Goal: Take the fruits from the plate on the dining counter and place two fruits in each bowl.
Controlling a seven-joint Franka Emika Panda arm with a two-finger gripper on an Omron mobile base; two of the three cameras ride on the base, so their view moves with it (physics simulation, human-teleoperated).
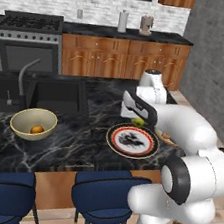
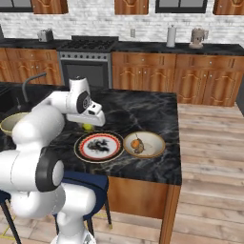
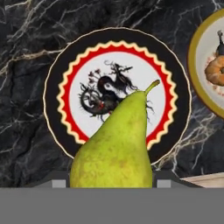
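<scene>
While the arm hangs over the dining counter (image 1: 69,143), gripper (image 3: 112,181) is clamped on a yellow-green pear (image 3: 116,144), held just above the plate (image 3: 57,87). Orange fruit (image 1: 37,130) sits in deep cream bowl (image 1: 19,121); shallow bowl (image 2: 155,143) right of plate has fruit too.

Tool (image 1: 139,119) above far edge of plate (image 1: 132,140), yellow-green fruit (image 1: 139,122) at its tip. Cream bowl (image 1: 33,123) to the left on tabletop (image 1: 80,140) holds one orange fruit (image 1: 37,130).

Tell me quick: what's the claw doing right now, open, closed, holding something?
Claw: closed on the yellow-green pear, held above the plate.
</scene>
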